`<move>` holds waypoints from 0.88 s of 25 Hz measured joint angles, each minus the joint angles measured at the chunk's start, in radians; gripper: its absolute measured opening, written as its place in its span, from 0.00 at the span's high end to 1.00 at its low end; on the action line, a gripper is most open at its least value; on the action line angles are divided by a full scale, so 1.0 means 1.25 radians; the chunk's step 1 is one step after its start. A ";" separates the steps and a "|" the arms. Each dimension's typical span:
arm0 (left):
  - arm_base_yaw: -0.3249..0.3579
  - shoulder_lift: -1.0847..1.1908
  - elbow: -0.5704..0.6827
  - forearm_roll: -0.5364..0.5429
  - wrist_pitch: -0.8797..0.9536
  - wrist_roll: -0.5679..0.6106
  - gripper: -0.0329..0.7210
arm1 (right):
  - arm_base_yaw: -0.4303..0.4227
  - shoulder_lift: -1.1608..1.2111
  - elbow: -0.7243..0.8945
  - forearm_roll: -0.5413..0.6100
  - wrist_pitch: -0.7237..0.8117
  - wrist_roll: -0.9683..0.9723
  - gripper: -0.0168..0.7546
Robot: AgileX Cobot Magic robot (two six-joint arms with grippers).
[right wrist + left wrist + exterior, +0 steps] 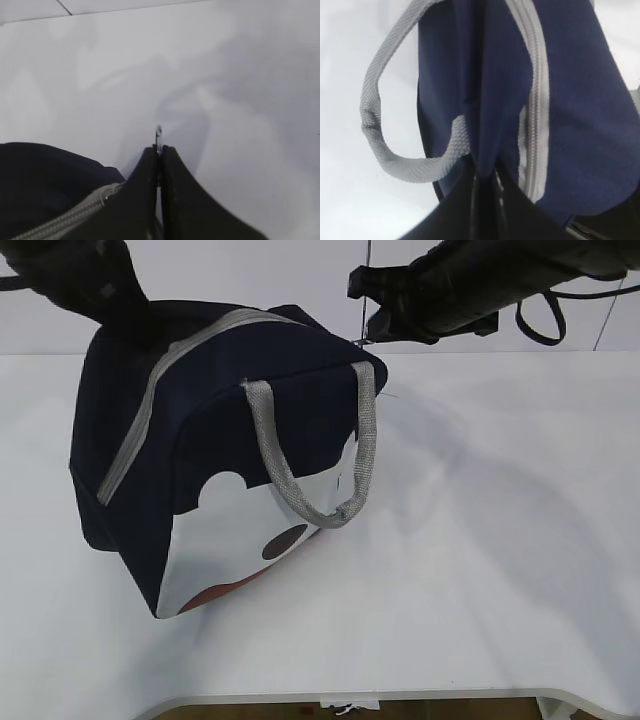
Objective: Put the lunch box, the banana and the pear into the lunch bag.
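One navy lunch bag stands tilted on the white table, its single grey zipper run closed along the top, with two grey handles visible, one on the near side and one seen from the left wrist. The left gripper is pressed together, pinching a fold of the navy fabric beside the zipper. The right gripper, just past the bag's corner, is clamped on a thin metal piece, apparently the zipper pull.
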 joint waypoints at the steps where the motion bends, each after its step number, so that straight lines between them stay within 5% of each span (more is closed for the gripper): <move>1: 0.000 -0.001 0.000 0.000 0.002 0.000 0.96 | 0.000 0.000 0.000 0.006 0.001 0.000 0.98; 6: 0.000 -0.001 0.000 0.000 0.007 -0.046 0.94 | -0.001 -0.005 0.000 0.013 0.009 0.000 0.98; 12: 0.000 -0.007 0.000 0.006 0.013 -0.097 0.52 | -0.007 -0.007 0.000 0.040 0.017 -0.025 0.98; 14: 0.000 -0.007 0.000 0.006 0.013 -0.103 0.46 | -0.007 -0.007 0.000 0.068 0.017 -0.043 0.98; 22: 0.000 -0.007 -0.063 -0.018 -0.082 -0.111 0.41 | -0.007 -0.008 0.000 0.185 0.017 -0.147 0.98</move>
